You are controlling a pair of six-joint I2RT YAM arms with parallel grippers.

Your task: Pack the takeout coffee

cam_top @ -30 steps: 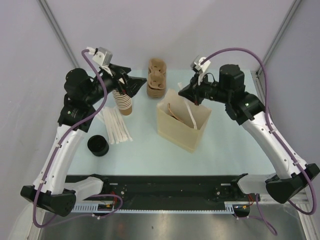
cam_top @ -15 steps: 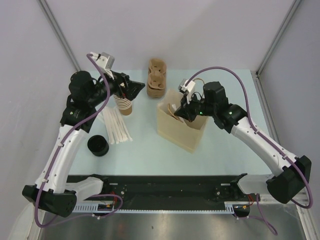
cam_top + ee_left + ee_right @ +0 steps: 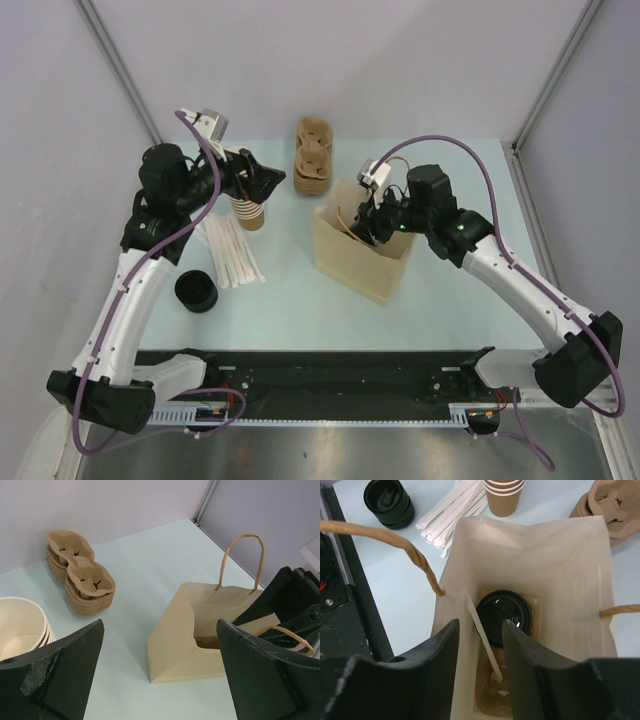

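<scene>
**right arm: straw released into bag**

change of state. a second ago the right gripper (image 3: 480, 625) was shut on a wrapped straw (image 3: 485, 645) above the paper bag. it has since moved lower over the mouth of the bag (image 3: 352, 262), and its jaws now stand partly open with nothing clamped. the straw leans loose inside the bag, between the fingers.

task item. the takeout coffee (image 3: 505, 616) stands upright at the bottom of the bag, black lid on, just beside the straw. the bag stands at the middle of the table.

meaning. cup and straw are both in the bag, so packing appears close to complete. the right arm next needs a straight lift clear of the handles.

left arm. the left gripper (image 3: 160, 625) is wide open and empty, above the cup stack (image 3: 248, 205) near the far left corner.

inventory.
- bags: one.
- lidded coffees: one.
- straws in the bag: one.
- stacks of lidless cups: one.
- black lids (image 3: 197, 290): one stack, near the left edge.
- pulp carriers (image 3: 312, 160): one stack, at the far edge.
- loose straws (image 3: 228, 250): one pile; they overlap, so roughly six is the best count.
</scene>
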